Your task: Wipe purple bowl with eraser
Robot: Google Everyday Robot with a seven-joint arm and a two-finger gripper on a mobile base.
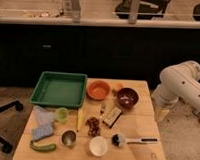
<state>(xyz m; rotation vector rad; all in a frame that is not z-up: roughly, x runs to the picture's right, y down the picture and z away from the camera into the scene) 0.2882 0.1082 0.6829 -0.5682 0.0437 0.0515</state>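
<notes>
The purple bowl is round and dark maroon with a pale patch inside. It sits on the wooden table at the back right, next to the orange bowl. The eraser, a small block with a pale tan top and dark sides, lies on the table just in front and to the left of the purple bowl. My white arm shows, bent beside the table's right edge. My gripper is in view.
A green tray stands at the back left. A black-headed brush, white cup, metal cup, green cup, blue-grey sponge and brown item lie across the front. A dark counter stands behind.
</notes>
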